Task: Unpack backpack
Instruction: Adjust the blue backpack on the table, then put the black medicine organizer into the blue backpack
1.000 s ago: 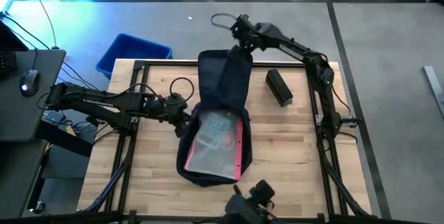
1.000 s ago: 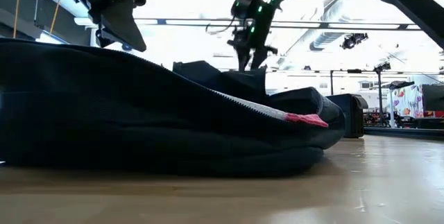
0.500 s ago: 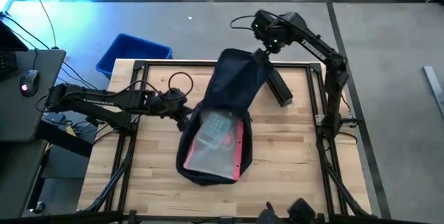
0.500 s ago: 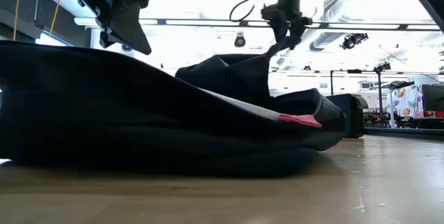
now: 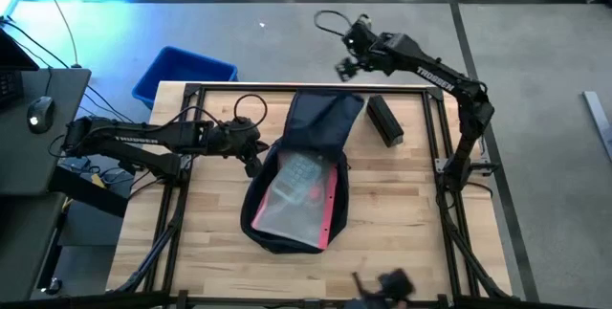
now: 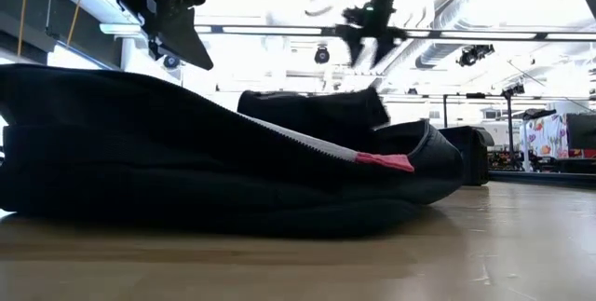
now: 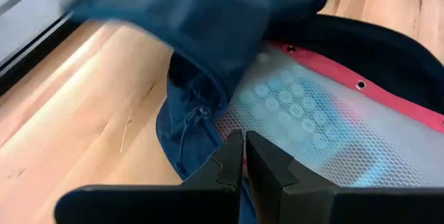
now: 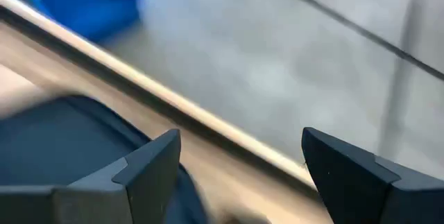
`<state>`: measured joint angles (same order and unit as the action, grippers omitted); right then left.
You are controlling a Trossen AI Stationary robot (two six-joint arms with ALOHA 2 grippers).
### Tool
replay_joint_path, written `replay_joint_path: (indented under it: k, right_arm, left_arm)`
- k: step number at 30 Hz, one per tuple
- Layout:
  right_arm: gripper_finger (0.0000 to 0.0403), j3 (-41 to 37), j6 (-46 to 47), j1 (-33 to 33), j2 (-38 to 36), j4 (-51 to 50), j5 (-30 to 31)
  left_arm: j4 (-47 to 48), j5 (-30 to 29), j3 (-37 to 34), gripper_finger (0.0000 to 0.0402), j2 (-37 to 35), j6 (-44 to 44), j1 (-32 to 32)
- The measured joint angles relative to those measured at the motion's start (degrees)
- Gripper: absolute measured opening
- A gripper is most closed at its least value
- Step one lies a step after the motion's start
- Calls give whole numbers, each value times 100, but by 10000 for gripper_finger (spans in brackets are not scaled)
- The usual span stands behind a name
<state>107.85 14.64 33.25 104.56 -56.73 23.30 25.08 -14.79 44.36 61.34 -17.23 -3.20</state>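
Inside, the open backpack [image 5: 314, 134] holds a clear mesh pouch [image 5: 295, 199].

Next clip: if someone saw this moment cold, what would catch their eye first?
The dark navy backpack lying open in the middle of the wooden table, its flap thrown back toward the far edge, with a translucent mesh pouch edged in pink showing inside. The left gripper sits jaws shut at the bag's left edge; the right gripper hangs open above the far edge, holding nothing. A bright blue bin stands off the far-left corner.
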Motion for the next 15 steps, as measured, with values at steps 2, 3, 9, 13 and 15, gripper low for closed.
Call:
replay_joint_path:
  k: [2,3,9,13,15]
  right_arm:
    - [283,-50,-50,-65,27,712,-494]
    - [283,-39,22,-88,32,864,-550]
    - [282,228,764,155,1,-1069,-218]
    - [282,-15,949,450,-24,-2414,-858]
    - [282,-236,811,532,-2,-2802,-1145]
  left_arm:
    - [-5,109,0,0,18,46,-53]
    - [21,173,0,0,20,43,-69]
    - [71,573,0,0,17,-175,-49]
    - [69,537,-2,0,17,-160,-37]
    - [46,515,-2,0,15,-52,-66]
